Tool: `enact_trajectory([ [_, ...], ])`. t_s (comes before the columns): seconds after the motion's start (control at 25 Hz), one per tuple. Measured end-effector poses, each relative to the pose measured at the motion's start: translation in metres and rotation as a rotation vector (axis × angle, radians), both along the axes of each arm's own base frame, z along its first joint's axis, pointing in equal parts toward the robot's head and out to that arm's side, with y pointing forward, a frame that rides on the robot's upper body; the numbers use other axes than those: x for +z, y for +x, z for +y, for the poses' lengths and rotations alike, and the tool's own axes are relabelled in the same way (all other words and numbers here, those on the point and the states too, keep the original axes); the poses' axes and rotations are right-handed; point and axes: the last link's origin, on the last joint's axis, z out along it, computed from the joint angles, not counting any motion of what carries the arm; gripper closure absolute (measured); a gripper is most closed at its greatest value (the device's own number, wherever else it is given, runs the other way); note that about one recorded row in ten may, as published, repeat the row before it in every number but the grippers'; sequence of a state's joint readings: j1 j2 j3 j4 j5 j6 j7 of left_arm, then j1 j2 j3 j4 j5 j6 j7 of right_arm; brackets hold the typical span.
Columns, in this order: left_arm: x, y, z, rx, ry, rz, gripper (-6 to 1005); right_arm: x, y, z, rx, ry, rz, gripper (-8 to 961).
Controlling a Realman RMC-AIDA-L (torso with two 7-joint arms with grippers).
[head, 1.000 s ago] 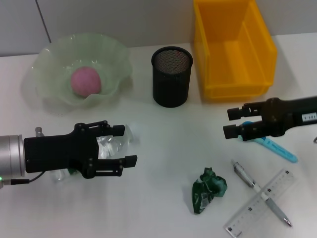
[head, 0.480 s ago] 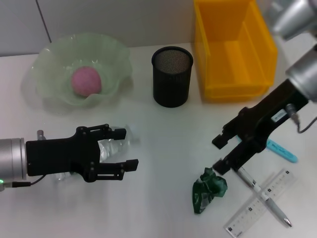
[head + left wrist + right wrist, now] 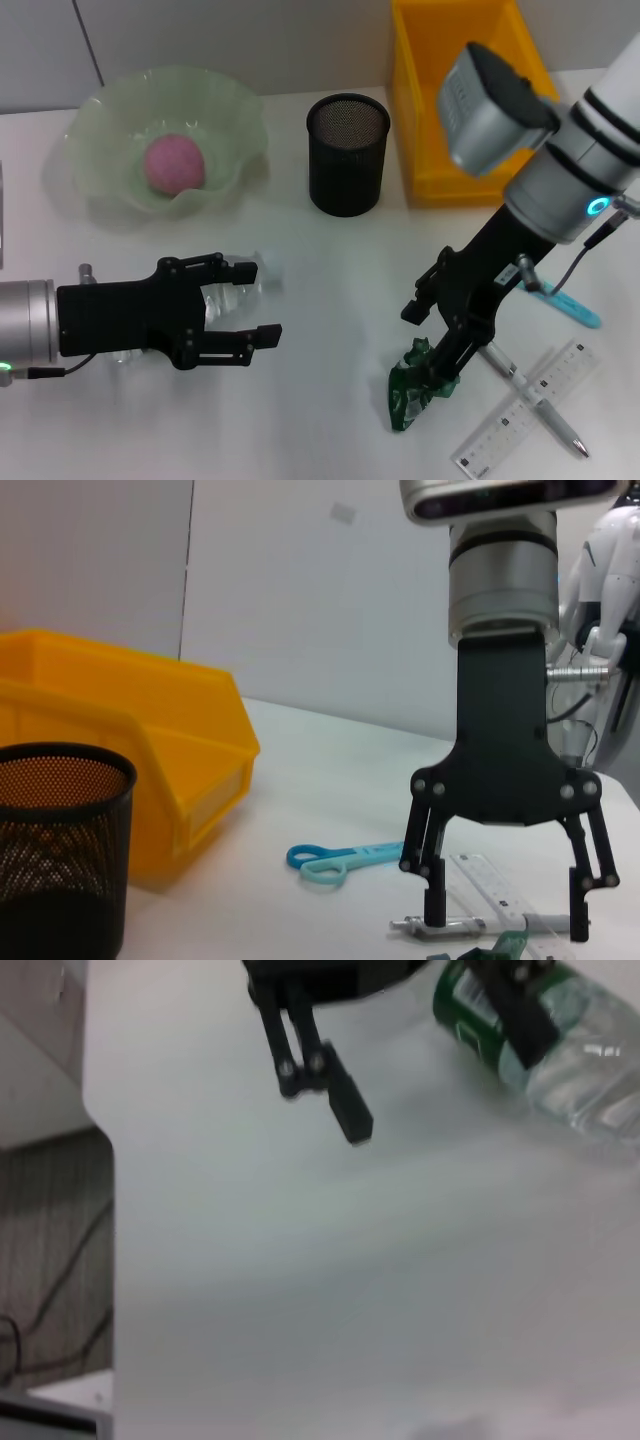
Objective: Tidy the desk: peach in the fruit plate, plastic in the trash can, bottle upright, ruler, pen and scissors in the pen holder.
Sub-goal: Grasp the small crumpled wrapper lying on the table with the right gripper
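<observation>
The clear bottle [image 3: 228,297] lies on its side beneath my open left gripper [image 3: 243,303], which does not clamp it. In the right wrist view the bottle [image 3: 560,1050] shows a green label. My right gripper [image 3: 428,348] hangs open, pointing down just over the crumpled green plastic [image 3: 415,388]. The left wrist view shows the right gripper [image 3: 500,925] with its fingers spread. The pink peach [image 3: 174,164] rests in the green fruit plate [image 3: 225,110]. Pen [image 3: 535,398], clear ruler [image 3: 505,430] and blue scissors [image 3: 572,307] lie at the right. The black mesh pen holder [image 3: 346,155] stands upright.
A yellow bin [image 3: 470,95] stands at the back right, beside the pen holder. Pen and ruler cross each other right of the green plastic. The right arm's wrist covers part of the scissors.
My right arm has swung in from the right, turned its gripper downward and come over the green plastic. The left gripper has stayed above the bottle, shifting only slightly.
</observation>
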State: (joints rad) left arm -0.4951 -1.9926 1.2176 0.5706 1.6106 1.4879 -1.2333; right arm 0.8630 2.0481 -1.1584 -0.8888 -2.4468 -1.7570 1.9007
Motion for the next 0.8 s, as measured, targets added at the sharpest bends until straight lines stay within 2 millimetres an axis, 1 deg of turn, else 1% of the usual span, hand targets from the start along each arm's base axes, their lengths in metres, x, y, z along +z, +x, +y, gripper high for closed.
enact_trajectory([
  [0.16,0.0,0.0,0.0,0.004,-0.001,0.003,165,-0.012,0.002,-0.003,0.04,-0.015,-0.055,126],
  [0.8,0.0,0.0,0.001,0.013,0.002,0.001,166,-0.028,0.005,-0.002,0.119,-0.007,-0.1,127],
])
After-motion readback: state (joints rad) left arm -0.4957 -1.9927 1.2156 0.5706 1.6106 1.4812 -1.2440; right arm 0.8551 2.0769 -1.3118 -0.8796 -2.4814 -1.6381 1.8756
